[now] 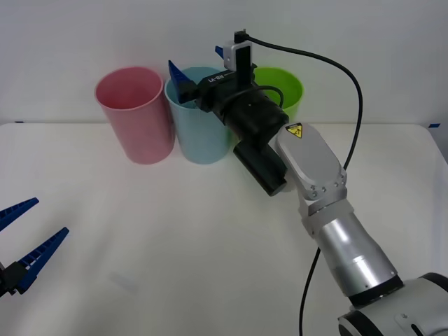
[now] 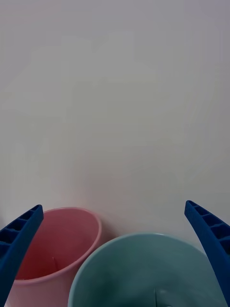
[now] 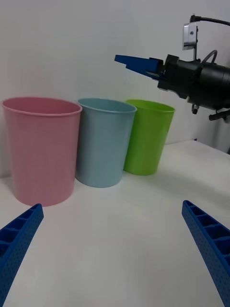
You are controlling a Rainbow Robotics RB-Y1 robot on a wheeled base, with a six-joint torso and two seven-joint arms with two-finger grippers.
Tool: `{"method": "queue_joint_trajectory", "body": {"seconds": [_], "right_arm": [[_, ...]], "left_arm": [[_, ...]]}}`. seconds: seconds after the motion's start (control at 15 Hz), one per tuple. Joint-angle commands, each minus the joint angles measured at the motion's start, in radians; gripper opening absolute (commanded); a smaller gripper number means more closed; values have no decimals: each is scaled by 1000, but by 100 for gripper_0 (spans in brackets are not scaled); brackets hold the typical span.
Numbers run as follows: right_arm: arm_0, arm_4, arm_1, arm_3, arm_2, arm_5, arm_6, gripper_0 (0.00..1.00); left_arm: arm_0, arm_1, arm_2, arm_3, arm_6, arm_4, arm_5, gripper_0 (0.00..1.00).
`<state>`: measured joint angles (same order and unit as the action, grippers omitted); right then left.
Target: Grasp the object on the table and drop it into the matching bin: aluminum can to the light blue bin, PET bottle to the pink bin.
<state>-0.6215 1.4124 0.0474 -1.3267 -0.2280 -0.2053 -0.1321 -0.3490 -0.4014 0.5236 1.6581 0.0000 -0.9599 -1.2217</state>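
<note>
My right gripper [image 1: 183, 78] hangs wide open and empty above the tall light blue plastic bin [image 1: 199, 133], so pulling back carelessly could tip it against the pink plastic bin [image 1: 136, 115].

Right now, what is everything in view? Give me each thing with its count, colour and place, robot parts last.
pink bin: one, pink, far side of the table, leftmost of the row
light blue bin: one, light blue, middle of the row, under the right tool
lime green bin: one, lime green, right end of the row, behind the right arm
table: one, white
cable: one, black, running to the right wrist
left tool: one, blue fingers, open, low at the table's near left
right tool: one, blue fingers, open, above the light blue bin
</note>
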Motion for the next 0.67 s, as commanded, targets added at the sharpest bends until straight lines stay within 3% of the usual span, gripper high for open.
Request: {"method": "queue_joint_trajectory", "body": {"seconds": [0.07, 0.4, 0.67], "right_arm": [[92, -62, 106, -129, -60, -3, 0, 100], [264, -144, 276, -324, -60, -118, 5, 100], [398, -153, 351, -421, 19, -256, 22, 100]], "left_arm": [[0, 0, 0, 0, 0, 0, 0, 100], [0, 0, 0, 0, 0, 0, 0, 100], [0, 0, 0, 0, 0, 0, 0, 100]]}}
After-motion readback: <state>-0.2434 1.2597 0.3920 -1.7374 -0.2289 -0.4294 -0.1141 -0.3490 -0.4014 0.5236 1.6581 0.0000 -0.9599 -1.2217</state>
